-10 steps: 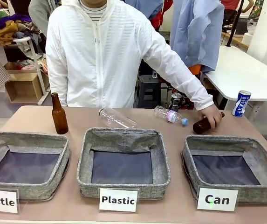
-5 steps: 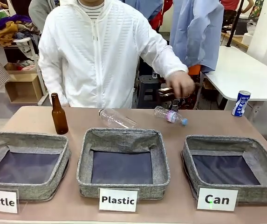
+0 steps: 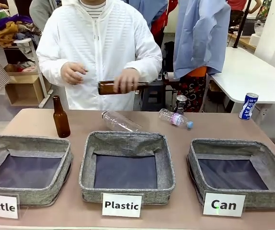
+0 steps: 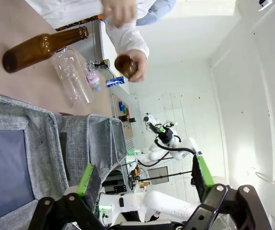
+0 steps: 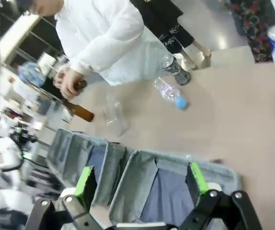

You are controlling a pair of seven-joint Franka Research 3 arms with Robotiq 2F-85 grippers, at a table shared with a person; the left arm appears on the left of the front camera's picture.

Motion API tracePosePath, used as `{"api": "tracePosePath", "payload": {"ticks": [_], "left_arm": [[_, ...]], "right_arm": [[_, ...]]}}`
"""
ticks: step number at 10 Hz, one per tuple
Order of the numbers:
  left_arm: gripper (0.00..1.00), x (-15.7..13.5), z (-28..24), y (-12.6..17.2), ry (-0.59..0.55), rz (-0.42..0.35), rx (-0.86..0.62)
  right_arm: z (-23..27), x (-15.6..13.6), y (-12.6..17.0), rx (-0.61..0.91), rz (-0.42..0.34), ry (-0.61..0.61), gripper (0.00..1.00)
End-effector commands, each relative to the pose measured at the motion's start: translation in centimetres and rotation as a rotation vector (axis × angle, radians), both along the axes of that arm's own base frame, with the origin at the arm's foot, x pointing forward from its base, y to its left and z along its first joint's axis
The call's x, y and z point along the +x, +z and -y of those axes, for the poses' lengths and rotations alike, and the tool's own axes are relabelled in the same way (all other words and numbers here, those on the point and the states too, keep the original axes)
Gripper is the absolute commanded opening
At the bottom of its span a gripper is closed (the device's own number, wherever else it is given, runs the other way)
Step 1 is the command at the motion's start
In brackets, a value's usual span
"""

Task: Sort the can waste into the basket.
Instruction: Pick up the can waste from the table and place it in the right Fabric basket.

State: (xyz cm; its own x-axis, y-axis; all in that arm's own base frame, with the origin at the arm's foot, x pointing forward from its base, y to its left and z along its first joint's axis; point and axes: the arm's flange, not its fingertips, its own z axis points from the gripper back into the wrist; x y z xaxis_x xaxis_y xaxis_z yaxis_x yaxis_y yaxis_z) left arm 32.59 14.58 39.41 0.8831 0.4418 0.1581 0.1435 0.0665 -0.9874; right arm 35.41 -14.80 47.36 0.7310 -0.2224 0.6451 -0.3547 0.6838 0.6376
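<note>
Counter (image 3: 180, 213): carries three grey baskets in a row at the near edge and the waste along the far edge, so each item sits behind a bin.
Can basket (image 3: 226, 145): rightmost, carded "Can". Its dark bottom is bare; no can is in it yet.
Plastic basket (image 3: 126, 139), Bottle basket (image 3: 29, 141): middle and left. Not targets.
Left hand (image 4: 144, 178): fingers spread wide with nothing between the pads, above the basket row.
Right hand (image 5: 139, 181): released and empty, looking down over the baskets toward the far edge.
Person's hand (image 3: 126, 80): holds a brown bottle (image 3: 109, 87) level at chest height, clear of the counter. Judged unrelated to can sorting.
Standing bottle (image 3: 60, 117): upright behind the Bottle basket.
Large clear bottle (image 3: 120, 121), small clear bottle (image 3: 174, 118): lying on their sides behind the Plastic basket.
Blue-and-white can (image 3: 248, 106): upright at the far right corner, behind the Can basket and well apart from other items. Judged the easier first pick.
Dark can (image 3: 180, 103): upright at the far edge, just behind the small clear bottle, which may obstruct the approach.
</note>
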Motion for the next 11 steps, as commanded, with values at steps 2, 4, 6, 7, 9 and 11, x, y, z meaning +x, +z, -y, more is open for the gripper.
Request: {"api": "tracePosePath", "payload": {"ticks": [2, 4, 6, 7, 9, 11], "left_arm": [[1.0, -0.1, 0.0, 0.1, -0.003, 0.029, -0.002], [1.0, -0.1, 0.0, 0.1, -0.003, 0.029, -0.002], [1.0, -0.1, 0.0, 0.1, -0.003, 0.029, -0.002], [1.0, -0.1, 0.0, 0.1, -0.003, 0.029, -0.002], [1.0, -0.1, 0.0, 0.1, -0.003, 0.029, -0.002], [1.0, -0.1, 0.0, 0.1, -0.003, 0.029, -0.002]], "right_arm": [[-9.7, 5.9, 0.2, -0.23, 0.089, -0.037, 1.0], [-15.8, 10.5, -1.7, -0.415, 0.186, -0.005, 1.0], [-19.2, 14.7, -4.0, -0.553, 0.259, 0.044, 1.0], [-20.3, 16.2, -5.1, -0.579, 0.258, 0.076, 1.0], [-21.0, 16.5, -7.1, -0.649, 0.112, 0.16, 1.0], [-21.2, 15.6, -5.4, -0.587, 0.2, 0.116, 1.0]]}}
